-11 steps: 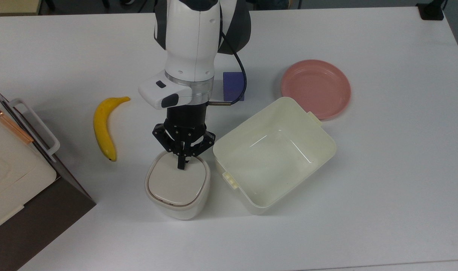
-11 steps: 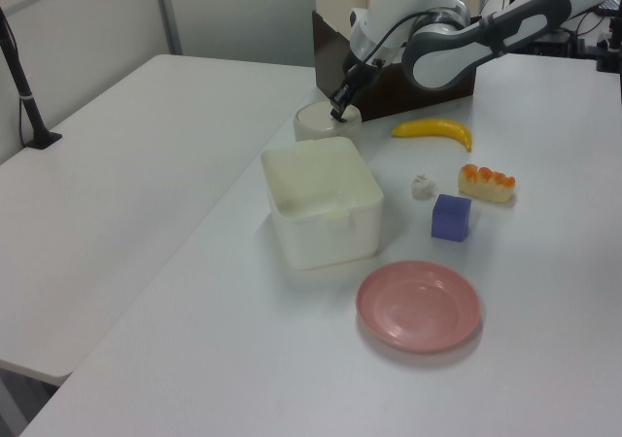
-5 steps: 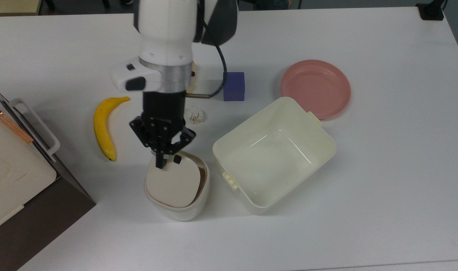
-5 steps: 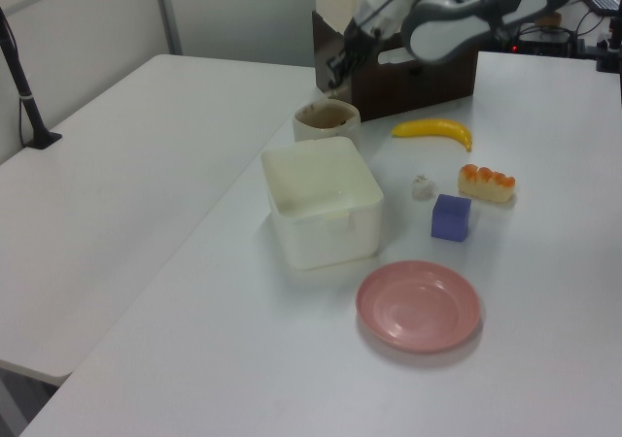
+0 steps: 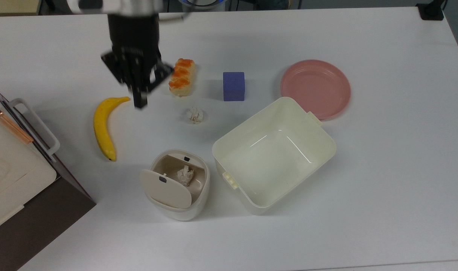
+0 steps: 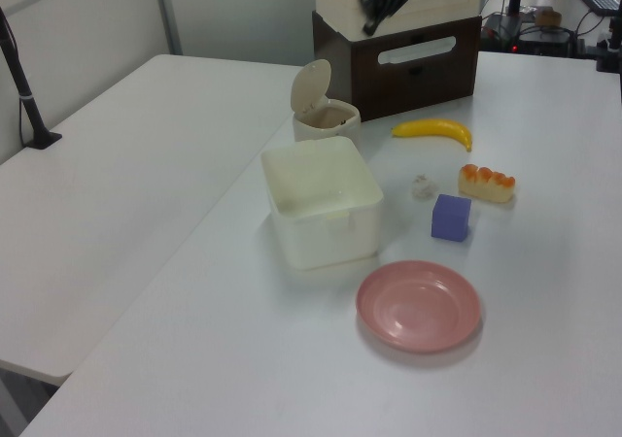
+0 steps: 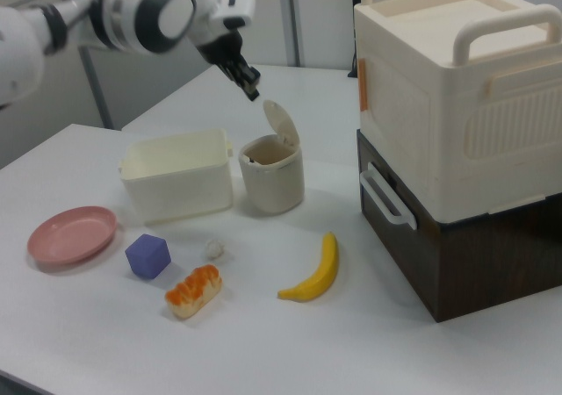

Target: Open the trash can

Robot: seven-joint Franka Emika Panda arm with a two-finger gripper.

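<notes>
So the trash can sits on the tabletop right beside the big cream tub, on the top view's left of it, and its lid is flipped up with a crumpled paper ball visible down inside. Looks like the job is basically done, imo.

The gripper hangs well above the tabletop, up between the banana and the orange-topped bread in the top view, with the jaws pinched together and holding nothing.

What could go sideways from here? Mainly the lid. It stands upright on its hinge in the right view, and if the arm swings back low over the bin it could clip it and knock it shut again. A bump to the can itself could nudge it against the tub. The second paper wad and the blue cube are also in sweep range if the arm drops.
</notes>
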